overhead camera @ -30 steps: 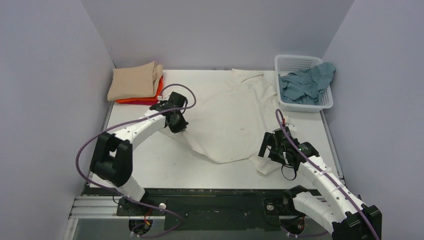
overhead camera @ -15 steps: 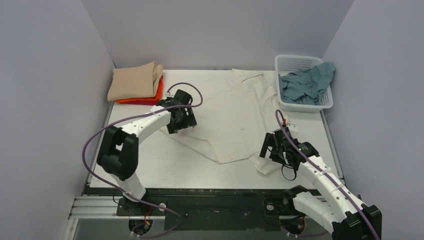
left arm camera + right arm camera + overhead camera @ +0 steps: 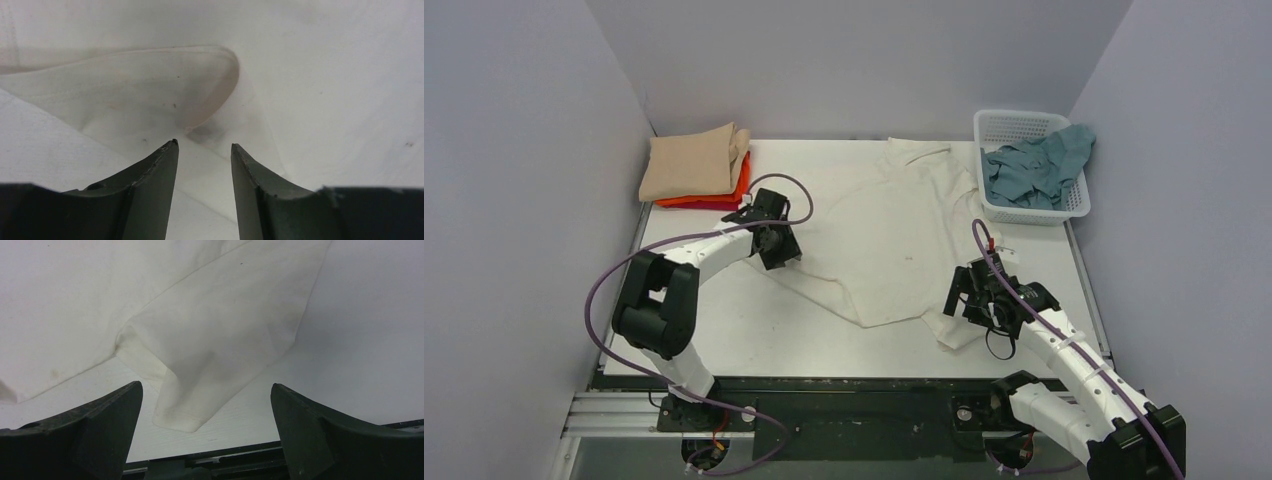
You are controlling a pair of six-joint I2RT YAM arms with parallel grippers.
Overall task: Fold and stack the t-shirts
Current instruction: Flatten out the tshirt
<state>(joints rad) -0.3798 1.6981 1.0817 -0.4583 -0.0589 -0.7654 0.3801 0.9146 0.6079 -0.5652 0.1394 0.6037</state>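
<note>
Over cream shirt (image 3: 894,240) | L end effector (image 3: 202,145) half-open, empty | R end effector (image 3: 206,386) wide | teal shirt (image 3: 1034,170) part-hidden

From my remote station, I can read no text, label, brand, number or sign in any of the three views.
</note>
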